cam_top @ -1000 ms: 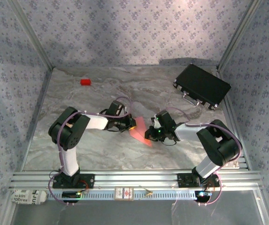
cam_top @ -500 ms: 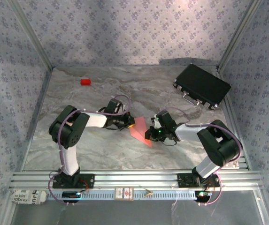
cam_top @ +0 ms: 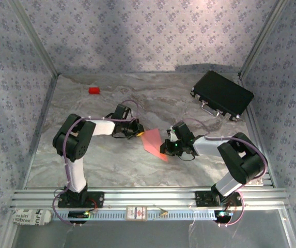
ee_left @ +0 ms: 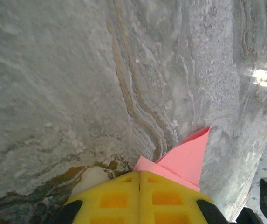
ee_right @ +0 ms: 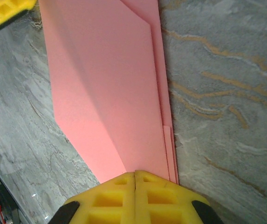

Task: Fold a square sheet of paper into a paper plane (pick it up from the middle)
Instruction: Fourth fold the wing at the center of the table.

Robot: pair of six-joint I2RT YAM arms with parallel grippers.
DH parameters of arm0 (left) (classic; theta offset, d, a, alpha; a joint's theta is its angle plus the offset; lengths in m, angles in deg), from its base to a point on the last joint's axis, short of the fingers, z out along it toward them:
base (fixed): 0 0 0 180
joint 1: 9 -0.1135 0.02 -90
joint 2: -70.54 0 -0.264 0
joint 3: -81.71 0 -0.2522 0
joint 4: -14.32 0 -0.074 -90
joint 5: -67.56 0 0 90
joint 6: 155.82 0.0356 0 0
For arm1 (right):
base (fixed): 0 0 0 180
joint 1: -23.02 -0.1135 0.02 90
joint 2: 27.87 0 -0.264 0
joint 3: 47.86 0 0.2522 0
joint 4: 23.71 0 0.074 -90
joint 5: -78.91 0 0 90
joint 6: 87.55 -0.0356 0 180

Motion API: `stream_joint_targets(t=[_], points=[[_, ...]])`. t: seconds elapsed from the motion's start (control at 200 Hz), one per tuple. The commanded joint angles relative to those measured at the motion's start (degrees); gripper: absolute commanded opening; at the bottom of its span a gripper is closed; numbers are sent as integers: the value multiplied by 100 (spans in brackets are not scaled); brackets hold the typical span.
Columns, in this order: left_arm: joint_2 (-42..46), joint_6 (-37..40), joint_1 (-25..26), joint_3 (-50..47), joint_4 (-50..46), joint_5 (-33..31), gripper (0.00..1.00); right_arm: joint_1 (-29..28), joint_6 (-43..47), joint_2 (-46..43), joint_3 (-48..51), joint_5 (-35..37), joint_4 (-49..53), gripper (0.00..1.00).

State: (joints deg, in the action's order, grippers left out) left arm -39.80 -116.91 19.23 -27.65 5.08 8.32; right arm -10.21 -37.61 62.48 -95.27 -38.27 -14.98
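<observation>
Right wrist: right gripper fully closed, tips on folded pink paper; left gripper closed at far corner, pinch unclear. Press along crease, hold layers aligned.

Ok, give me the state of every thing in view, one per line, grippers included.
paper plane, partly folded to a pointed shape, lying flat on the table
left gripper, shut, tips at one corner of the paper plane
right gripper, shut, tips down on its other end
black case, closed, lying flat at the far right
red block, lying loose at the far left, untouched
</observation>
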Motion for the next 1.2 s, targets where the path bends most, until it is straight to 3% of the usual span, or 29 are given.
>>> stream_joint_targets(t=[0.0,0.365,0.55,0.835,1.194], points=[[-189,294,-150,280,-695,-630,1,37,162,133,236,382,1330,0],[373,390,-74,509,-1157,-739,2,67,264,212,71,266,1395,0],[786,223,405,218,-702,-662,3,76,253,204,34,266,1420,0],[56,-30,1142,200,-73,-335,3,89,231,99,45,215,1405,0],[-391,-129,1113,-285,44,-571,0,144,192,-387,-448,-428,1173,0]])
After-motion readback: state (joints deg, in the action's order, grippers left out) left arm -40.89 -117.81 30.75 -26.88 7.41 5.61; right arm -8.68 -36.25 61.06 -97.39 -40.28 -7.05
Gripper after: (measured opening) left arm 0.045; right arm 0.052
